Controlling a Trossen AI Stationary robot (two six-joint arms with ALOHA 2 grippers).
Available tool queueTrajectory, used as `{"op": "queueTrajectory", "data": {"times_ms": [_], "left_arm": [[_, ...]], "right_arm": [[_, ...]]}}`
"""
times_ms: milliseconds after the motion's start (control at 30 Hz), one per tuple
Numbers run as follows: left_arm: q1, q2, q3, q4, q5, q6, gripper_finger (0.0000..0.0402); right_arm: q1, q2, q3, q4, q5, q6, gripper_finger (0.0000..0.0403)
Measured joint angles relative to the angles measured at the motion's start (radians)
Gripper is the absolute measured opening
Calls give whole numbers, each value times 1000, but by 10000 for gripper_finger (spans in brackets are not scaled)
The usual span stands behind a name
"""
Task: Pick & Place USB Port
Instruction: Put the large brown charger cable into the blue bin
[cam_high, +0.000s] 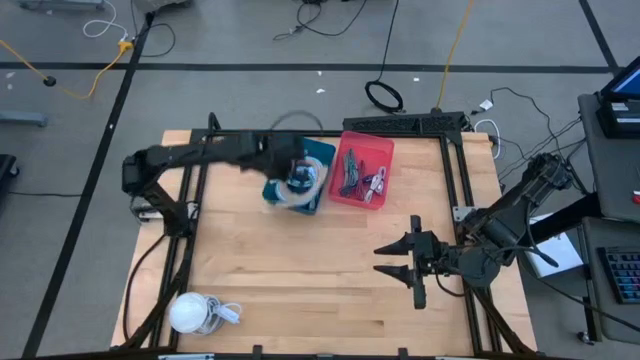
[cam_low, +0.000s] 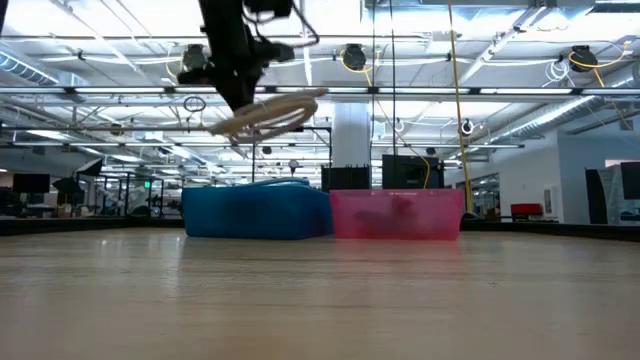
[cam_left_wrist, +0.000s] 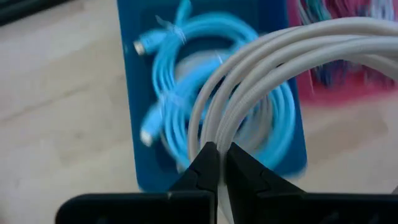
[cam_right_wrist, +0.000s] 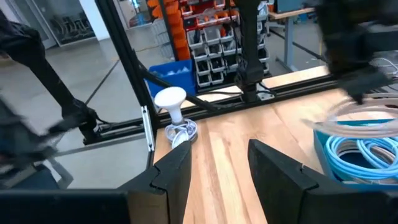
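Left gripper is clenched on a white cable coil, holding it in the air above the blue bin, where a blue cable lies. Beside it sits the pink bin. Right gripper waits unclenched and empty over the table.

The left gripper is pinched tight on a coil of white cable. The coil hangs over a blue bin. A light blue cable lies curled up inside the bin. A red bin sits just beside it on the wooden table
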Motion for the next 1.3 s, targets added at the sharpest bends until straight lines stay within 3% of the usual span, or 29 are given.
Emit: {"op": "queueTrajectory", "data": {"times_ms": [233, 400, 667, 867, 1067, 1300], "left_arm": [[323, 17, 0, 101, 199, 184, 10], [446, 63, 1, 138, 326, 289, 10], [428, 214, 1, 168, 365, 423, 10], [409, 298, 1, 176, 282, 456, 10], [405, 316, 1, 193, 211, 478, 13], [401, 311, 5, 230, 179, 507, 53]], "right_arm": [[-11, 0, 0, 12, 47, -8, 153], [-49, 0, 0, 34, 48, 0, 153], [-132, 0, 0, 36, 48, 5, 153], [-166, 0, 0, 38, 43, -7, 153], [-183, 0, 0, 38, 39, -2, 153], [-183, 0, 0, 38, 41, -6, 153]]}}
